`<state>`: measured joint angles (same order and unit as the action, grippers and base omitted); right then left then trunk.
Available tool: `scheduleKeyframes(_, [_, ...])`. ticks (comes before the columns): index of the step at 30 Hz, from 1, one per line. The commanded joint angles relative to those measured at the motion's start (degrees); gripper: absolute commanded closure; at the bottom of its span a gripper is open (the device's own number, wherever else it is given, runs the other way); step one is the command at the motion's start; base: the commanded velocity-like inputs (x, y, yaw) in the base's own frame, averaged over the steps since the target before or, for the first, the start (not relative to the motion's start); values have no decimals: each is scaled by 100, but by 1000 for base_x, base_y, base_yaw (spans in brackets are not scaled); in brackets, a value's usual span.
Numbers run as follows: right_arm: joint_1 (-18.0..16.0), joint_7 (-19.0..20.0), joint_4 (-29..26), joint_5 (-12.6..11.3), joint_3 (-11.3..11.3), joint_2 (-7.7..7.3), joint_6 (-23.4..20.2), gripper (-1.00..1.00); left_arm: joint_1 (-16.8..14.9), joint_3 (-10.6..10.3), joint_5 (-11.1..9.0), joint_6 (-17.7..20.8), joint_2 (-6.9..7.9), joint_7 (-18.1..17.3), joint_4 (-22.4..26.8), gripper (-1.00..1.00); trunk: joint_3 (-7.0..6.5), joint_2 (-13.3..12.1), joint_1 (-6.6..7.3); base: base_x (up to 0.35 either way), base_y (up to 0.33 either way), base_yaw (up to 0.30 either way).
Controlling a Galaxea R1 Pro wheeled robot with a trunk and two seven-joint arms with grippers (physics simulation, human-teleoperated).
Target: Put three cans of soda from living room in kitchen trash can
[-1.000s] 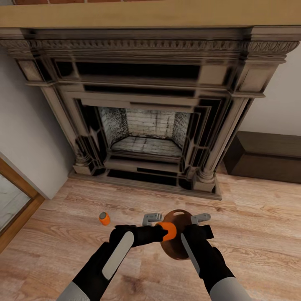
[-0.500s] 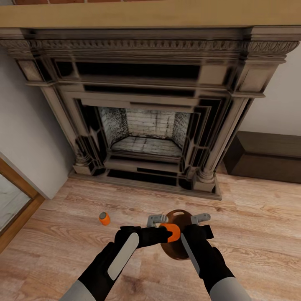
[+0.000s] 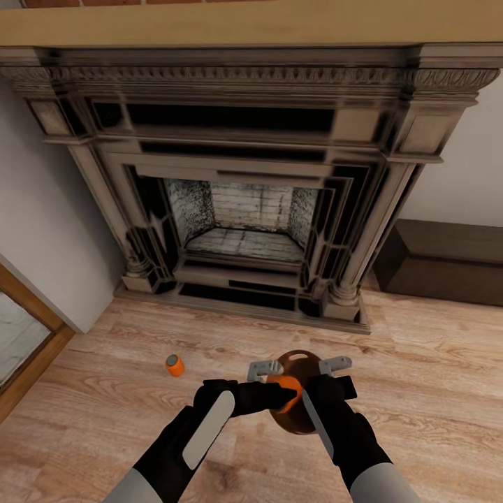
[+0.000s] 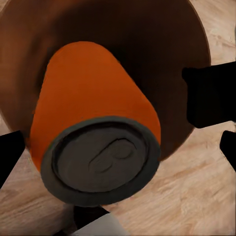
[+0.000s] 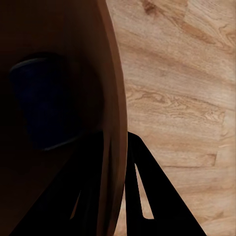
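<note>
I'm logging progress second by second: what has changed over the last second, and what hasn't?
The left gripper has carried its orange can rightward, further over the mouth of the trash can, which the right gripper holds by the rim. That orange can was released. The other orange can on the floor, the fireplace and the camera view stayed put.

Both arms reach forward and low, forearms converging. The left end effector (image 3: 279, 388) is open, clear of an orange can (image 4: 93, 123) dropping into the bin tipped on its side, grey top toward the wrist. The right end effector (image 3: 328, 381) pinches the bin's rim (image 5: 115, 123), one finger inside and one outside.
</note>
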<state>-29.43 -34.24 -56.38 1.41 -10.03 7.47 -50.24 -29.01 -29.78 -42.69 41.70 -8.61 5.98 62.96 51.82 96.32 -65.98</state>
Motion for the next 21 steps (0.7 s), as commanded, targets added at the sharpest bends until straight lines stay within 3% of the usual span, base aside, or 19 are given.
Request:
scheduleKeyframes(1, [-1, 23, -4, 60, 1, 0, -12, 100, -3, -1, -1, -35, -3, 0, -24, -100, 0, 0, 0, 0, 0, 0])
scheduleKeyframes(21, [-1, 23, -5, 61, 1, 0, -21, 100, -44, -53, -7, -122, 22, 0, -64, -100, 0, 0, 0, 0, 0, 0])
